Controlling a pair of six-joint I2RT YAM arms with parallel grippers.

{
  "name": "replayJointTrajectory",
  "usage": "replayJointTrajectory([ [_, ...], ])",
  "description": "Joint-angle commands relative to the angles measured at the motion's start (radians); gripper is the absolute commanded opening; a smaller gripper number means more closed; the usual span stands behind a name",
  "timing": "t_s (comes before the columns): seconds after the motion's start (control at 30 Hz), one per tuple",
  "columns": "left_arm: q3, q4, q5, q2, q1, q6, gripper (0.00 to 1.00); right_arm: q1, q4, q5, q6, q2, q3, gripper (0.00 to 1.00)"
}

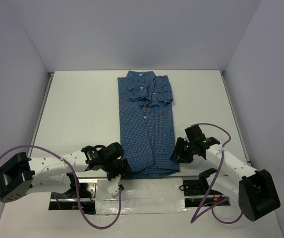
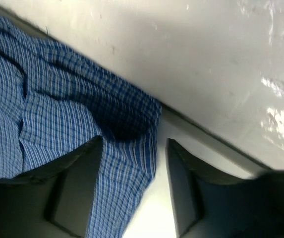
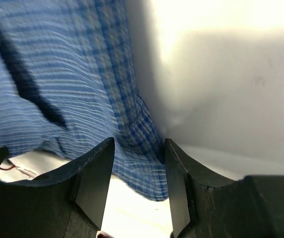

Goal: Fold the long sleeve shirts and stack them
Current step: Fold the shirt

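The long sleeve shirt (image 1: 146, 124), blue and finely checked, lies as a narrow lengthwise fold in the middle of the white table (image 1: 82, 114), collar at the far end and sleeves folded over the chest. My left gripper (image 1: 119, 168) sits at its near left corner. In the left wrist view that gripper (image 2: 134, 144) is open; the shirt's corner (image 2: 57, 99) lies between the jaws beside the left finger, with a gap to the right one. My right gripper (image 1: 177, 152) is at the near right corner. It (image 3: 138, 144) is open too, with the shirt's hem (image 3: 57, 74) loose between its fingers.
White walls enclose the table on three sides. A strip of shiny tape (image 1: 142, 201) runs along the near edge between the arm bases. Purple cables (image 1: 13, 153) loop beside each arm.
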Motion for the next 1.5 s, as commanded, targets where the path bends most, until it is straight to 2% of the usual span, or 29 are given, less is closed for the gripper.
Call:
replayJointTrajectory([
  [0.0, -0.023, 0.091, 0.050, 0.021, -0.037, -0.045, 0.63, 0.009, -0.029, -0.024, 0.053, -0.024, -0.051, 0.53],
  [0.07, -0.029, 0.100, 0.051, 0.028, -0.040, -0.052, 0.51, 0.035, -0.039, -0.030, 0.059, -0.007, -0.063, 0.53],
  [0.13, -0.039, 0.104, 0.045, 0.030, -0.042, -0.049, 0.45, 0.058, -0.044, -0.025, 0.065, -0.004, -0.068, 0.53],
  [0.3, -0.056, 0.122, 0.042, 0.027, -0.042, -0.058, 0.18, 0.075, -0.024, -0.050, 0.075, 0.004, -0.093, 0.54],
  [0.33, -0.056, 0.133, 0.045, 0.024, -0.042, -0.093, 0.01, 0.075, -0.024, -0.059, 0.065, 0.016, -0.094, 0.54],
  [0.37, -0.055, 0.160, 0.044, 0.021, -0.042, -0.117, 0.00, 0.072, -0.025, -0.070, 0.056, 0.022, -0.099, 0.53],
  [0.47, -0.043, 0.173, 0.014, 0.009, -0.040, -0.209, 0.00, 0.075, -0.021, -0.131, 0.029, 0.025, -0.088, 0.20],
  [0.5, -0.026, 0.189, -0.001, 0.002, -0.039, -0.249, 0.00, 0.074, -0.025, -0.149, 0.023, 0.021, -0.079, 0.06],
  [0.53, -0.012, 0.202, -0.027, -0.005, -0.031, -0.363, 0.00, 0.075, -0.036, -0.165, 0.013, 0.015, -0.062, 0.02],
  [0.57, 0.009, 0.199, -0.021, -0.011, 0.016, -0.410, 0.00, 0.074, -0.051, -0.180, 0.004, 0.000, -0.012, 0.00],
  [0.63, 0.135, 0.113, 0.075, -0.011, 0.146, -0.470, 0.00, 0.069, -0.108, -0.179, -0.019, -0.016, 0.085, 0.00],
  [0.7, 0.202, 0.062, 0.117, -0.001, 0.226, -0.531, 0.00, 0.052, -0.140, -0.182, -0.046, -0.008, 0.154, 0.00],
  [0.73, 0.235, 0.048, 0.144, 0.019, 0.301, -0.596, 0.00, 0.036, -0.148, -0.182, -0.056, 0.018, 0.189, 0.00],
  [0.8, 0.342, 0.016, 0.180, 0.048, 0.369, -0.637, 0.00, 0.022, -0.150, -0.206, -0.104, 0.065, 0.291, 0.00],
  [0.83, 0.373, 0.004, 0.195, 0.085, 0.433, -0.689, 0.00, 0.005, -0.151, -0.217, -0.125, 0.129, 0.355, 0.00],
  [0.97, 0.540, 0.063, 0.216, 0.188, 0.567, -0.838, 0.00, -0.075, -0.145, -0.255, -0.223, 0.318, 0.532, 0.00],
  [1.03, 0.568, 0.120, 0.195, 0.231, 0.604, -0.915, 0.00, -0.116, -0.151, -0.249, -0.250, 0.398, 0.620, 0.00],
  [1.2, 0.654, 0.280, 0.093, 0.332, 0.664, -1.022, 0.00, -0.176, -0.223, -0.223, -0.315, 0.709, 0.988, 0.02],
  [1.33, 0.770, 0.298, 0.040, 0.447, 0.682, -1.079, 0.00, -0.211, -0.239, -0.249, -0.323, 0.821, 1.084, 0.03],
  [1.47, 0.806, 0.323, 0.065, 0.522, 0.690, -1.043, 0.00, -0.228, -0.245, -0.255, -0.321, 0.890, 1.148, 0.04],
])
